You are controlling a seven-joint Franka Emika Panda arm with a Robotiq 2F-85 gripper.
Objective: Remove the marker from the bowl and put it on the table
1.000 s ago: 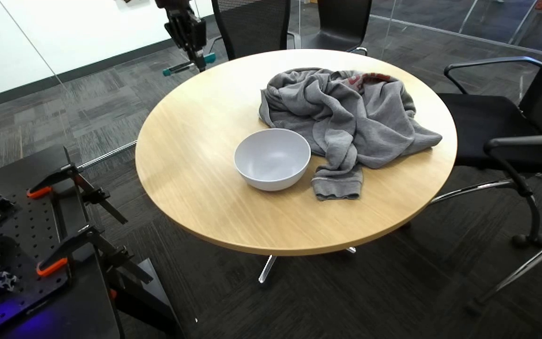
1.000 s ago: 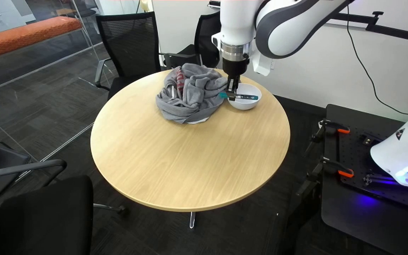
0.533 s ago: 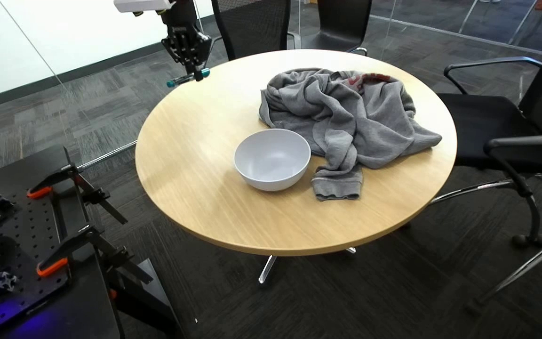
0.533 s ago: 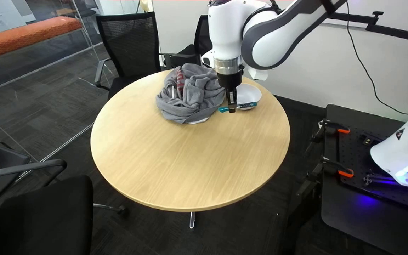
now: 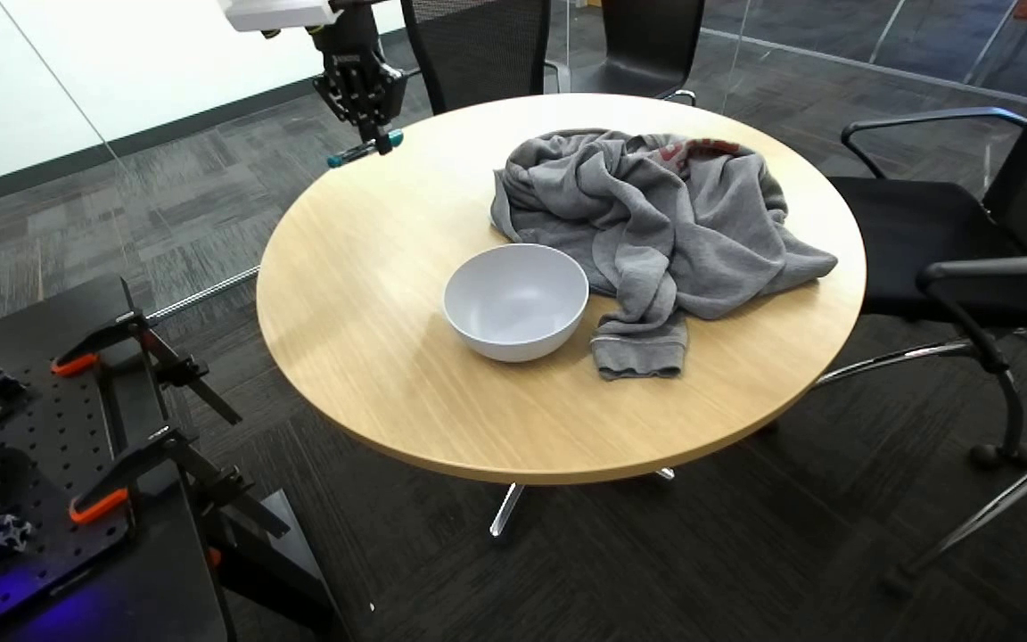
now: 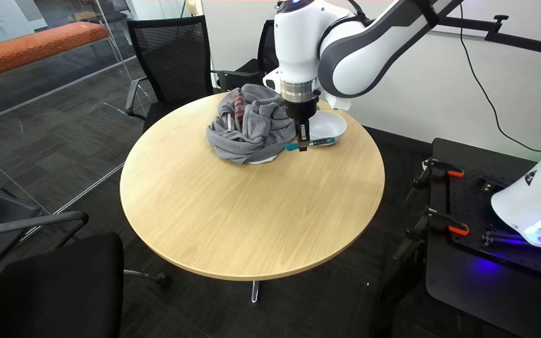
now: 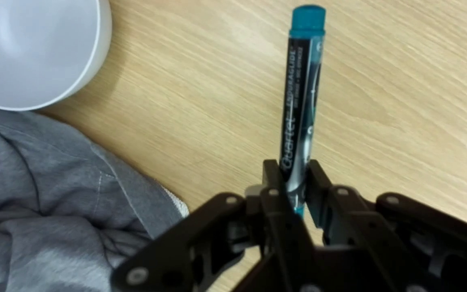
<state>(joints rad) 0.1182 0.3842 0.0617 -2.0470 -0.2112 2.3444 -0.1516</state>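
The marker (image 7: 300, 93), teal-capped with a dark label, is held between the fingers of my gripper (image 7: 293, 174). It points away from the gripper in the wrist view, its rear end partly hidden by a finger. In both exterior views the marker (image 5: 351, 159) (image 6: 323, 141) hangs from the gripper (image 5: 382, 145) (image 6: 303, 147), above the table (image 6: 251, 211). The exact gap to the wood cannot be told. The pale grey bowl (image 5: 516, 299) stands upright on the table and looks empty. It also shows at upper left in the wrist view (image 7: 43, 56), apart from the marker.
A crumpled grey sweatshirt (image 5: 647, 223) lies on the table beside the bowl; it fills the lower left of the wrist view (image 7: 47, 243). Black chairs (image 6: 169, 61) stand round the table. A black stand with clamps (image 6: 458, 227) carries the robot base.
The gripper has moved with the marker lower over the table, and slightly sideways in the last second. Bowl and sweatshirt have not moved.
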